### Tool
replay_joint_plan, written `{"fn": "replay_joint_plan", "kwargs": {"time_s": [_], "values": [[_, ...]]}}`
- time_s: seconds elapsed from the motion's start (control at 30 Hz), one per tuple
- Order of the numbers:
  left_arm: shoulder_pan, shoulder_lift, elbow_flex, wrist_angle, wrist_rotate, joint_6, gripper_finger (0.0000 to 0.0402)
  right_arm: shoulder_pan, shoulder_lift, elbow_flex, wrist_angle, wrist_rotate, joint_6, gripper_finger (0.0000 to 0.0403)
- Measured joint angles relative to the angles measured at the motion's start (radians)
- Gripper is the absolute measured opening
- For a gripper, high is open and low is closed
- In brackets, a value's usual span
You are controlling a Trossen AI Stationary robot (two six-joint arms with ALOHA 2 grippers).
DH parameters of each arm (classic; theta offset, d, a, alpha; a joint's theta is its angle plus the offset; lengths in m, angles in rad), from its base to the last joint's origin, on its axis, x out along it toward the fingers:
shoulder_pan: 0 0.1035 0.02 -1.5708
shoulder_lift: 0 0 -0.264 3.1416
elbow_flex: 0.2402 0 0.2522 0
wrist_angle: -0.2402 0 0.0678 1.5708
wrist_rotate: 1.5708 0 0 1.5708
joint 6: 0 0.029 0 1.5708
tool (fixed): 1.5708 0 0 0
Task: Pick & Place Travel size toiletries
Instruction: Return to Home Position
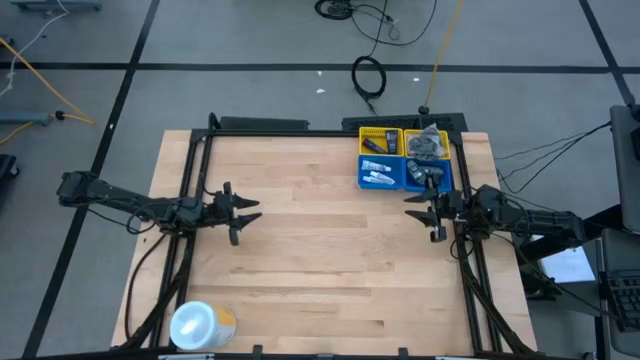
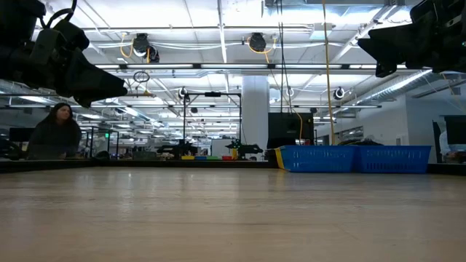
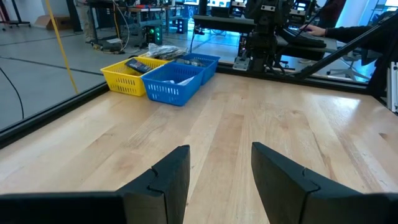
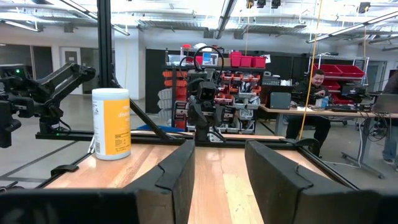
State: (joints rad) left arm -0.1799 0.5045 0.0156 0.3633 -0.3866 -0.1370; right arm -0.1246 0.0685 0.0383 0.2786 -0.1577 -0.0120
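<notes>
Yellow and blue baskets (image 1: 403,152) of toiletries (image 1: 376,173)

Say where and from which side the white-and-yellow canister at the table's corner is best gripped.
Probably grip the canister across its round body near mid-height, coming in level from the open middle of the table. It stands upright at the corner, so its straight wall offers opposite faces. The left gripper, open, is nearer. Whether its fingers span it is unclear.
</notes>
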Motion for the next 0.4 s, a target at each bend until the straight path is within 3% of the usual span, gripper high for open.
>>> {"fn": "replay_joint_plan", "kwargs": {"time_s": [0.4], "values": [[0.0, 0.0, 0.0, 0.0, 0.0, 0.0, 0.017, 0.0, 0.0, 0.0, 0.0, 0.0, 0.0, 0.0135]]}}
